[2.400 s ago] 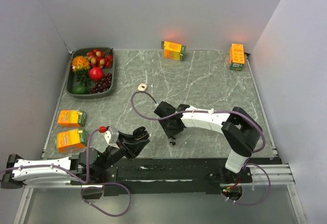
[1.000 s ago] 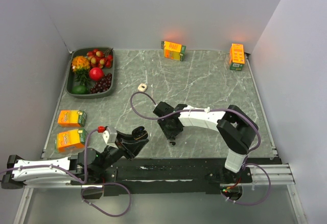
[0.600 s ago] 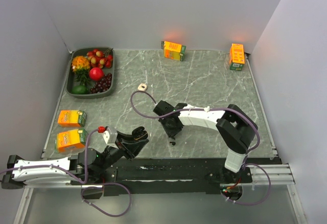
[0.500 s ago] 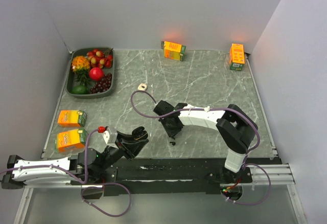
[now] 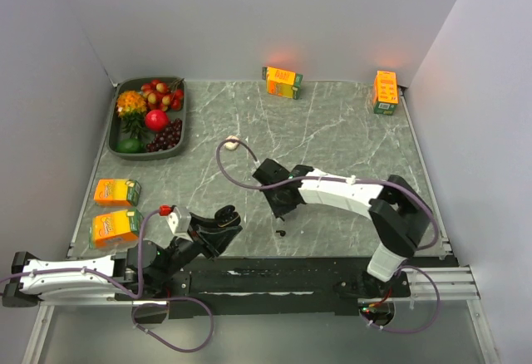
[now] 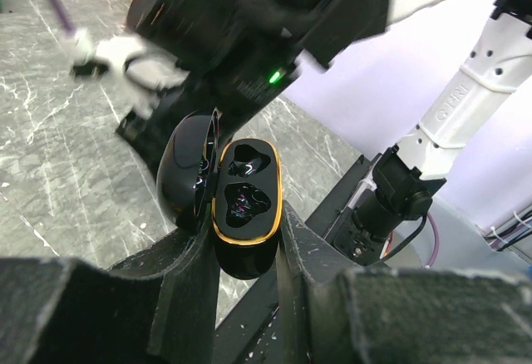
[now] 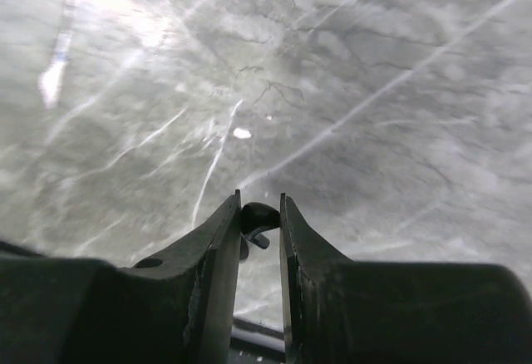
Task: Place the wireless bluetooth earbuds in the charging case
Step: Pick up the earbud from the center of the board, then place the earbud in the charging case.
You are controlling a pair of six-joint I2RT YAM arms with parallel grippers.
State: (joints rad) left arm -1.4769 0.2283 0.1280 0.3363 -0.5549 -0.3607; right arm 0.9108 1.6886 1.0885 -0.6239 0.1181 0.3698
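Note:
The black charging case, gold-rimmed with its lid flipped open to the left, sits upright between the fingers of my left gripper, which is shut on it; both wells look empty. In the top view that gripper is at the table's near edge. My right gripper is shut on a black earbud pinched at its fingertips above the marble. It hangs mid-table. A small dark dot shows just below it; I cannot tell what it is. A small whitish object lies farther back, by the right arm's cable.
A dark tray of fruit stands at the back left. Two orange juice cartons lie at the left edge, and two more along the back. The right arm's cable loops over the table's middle.
My right gripper's fingers have closed on the black earbud, and the arm has drawn back a little from the near edge. Its cable has swung toward the whitish object. The left arm has not moved.

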